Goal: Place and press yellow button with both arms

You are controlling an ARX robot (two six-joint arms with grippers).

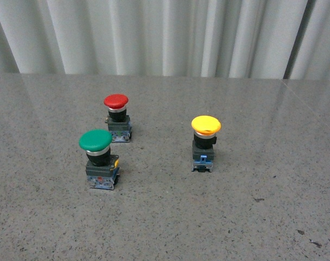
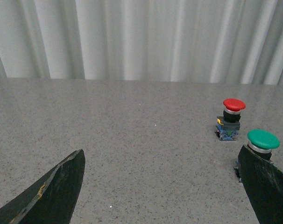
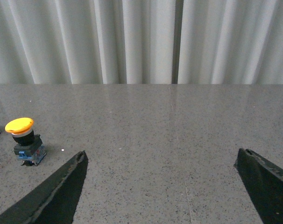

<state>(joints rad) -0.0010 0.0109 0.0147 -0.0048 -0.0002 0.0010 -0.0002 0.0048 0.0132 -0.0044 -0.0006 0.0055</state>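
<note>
The yellow button (image 1: 205, 142) stands upright on the grey stone table, right of centre in the front view. It also shows in the right wrist view (image 3: 24, 140), off to one side of the fingers. Neither arm shows in the front view. My left gripper (image 2: 162, 161) is open and empty over bare table, with one fingertip (image 2: 263, 179) partly covering the green button's base. My right gripper (image 3: 161, 161) is open and empty over bare table, well apart from the yellow button.
A green-capped button (image 1: 99, 159) stands at the front left and a red-capped button (image 1: 117, 117) behind it. Both show in the left wrist view, green (image 2: 262, 141) and red (image 2: 232, 118). A white curtain (image 1: 165, 32) hangs behind the table.
</note>
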